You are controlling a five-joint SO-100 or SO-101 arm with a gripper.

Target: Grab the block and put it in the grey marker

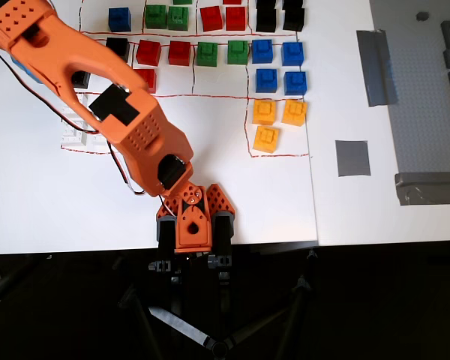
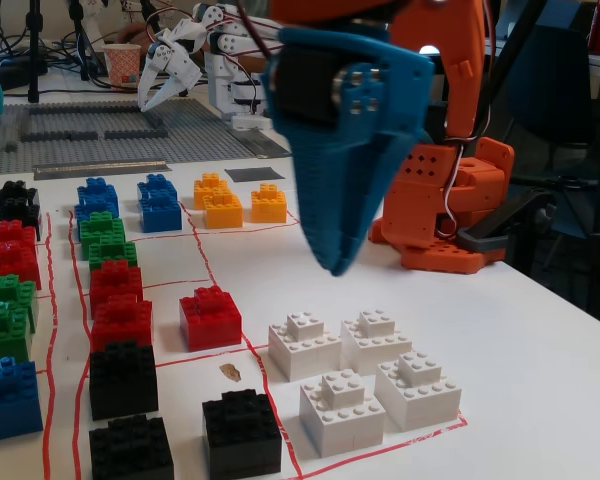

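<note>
We see the orange five-joint arm (image 1: pixel 127 120) stretched from its base (image 1: pixel 191 225) at the near table edge up toward the top-left corner in the overhead view, folded diagonally over the white studded cubes (image 2: pixel 360 370). In the fixed view the blue two-finger gripper (image 2: pixel 335 262) fills the middle, pointing down, its tips hanging in the air above the white cubes, touching nothing. Fingers look pressed together at the tips, nothing between them.

The small black studded plastic cubes (image 2: pixel 242 432) sit at the near left in the fixed view, inside the red drawn lines, just beside the white group; we see three there, none held. In the overhead view most of that group hides under the arm.

The flat grey tape square (image 1: pixel 352 157) lies at the right in the overhead view, bare, well apart from the gripper.
</note>
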